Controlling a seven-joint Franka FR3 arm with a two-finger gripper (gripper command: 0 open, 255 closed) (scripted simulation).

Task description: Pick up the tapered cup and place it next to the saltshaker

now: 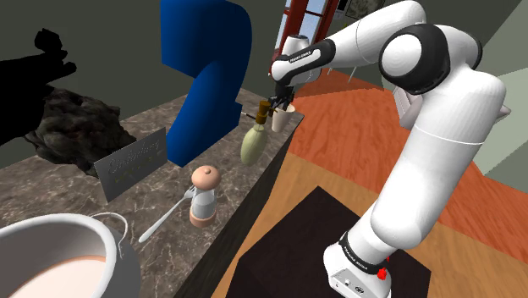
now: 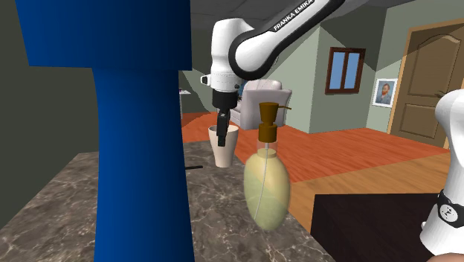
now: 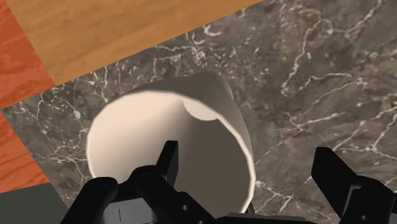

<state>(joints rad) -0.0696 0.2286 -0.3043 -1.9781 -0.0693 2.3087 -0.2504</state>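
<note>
The gripper hangs straight down from a long, nearly level reach, its fingers wide apart and gripping nothing. They straddle one wall of the cream tapered cup, which stands upright directly beneath on the marble counter. The soap dispenser is just beside it, and the saltshaker is well beyond.

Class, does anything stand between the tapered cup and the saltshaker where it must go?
Yes. A soap dispenser stands on the counter between the cup and the saltshaker, and a fork lies beside the saltshaker. Lifting over the dispenser seems wise.
</note>
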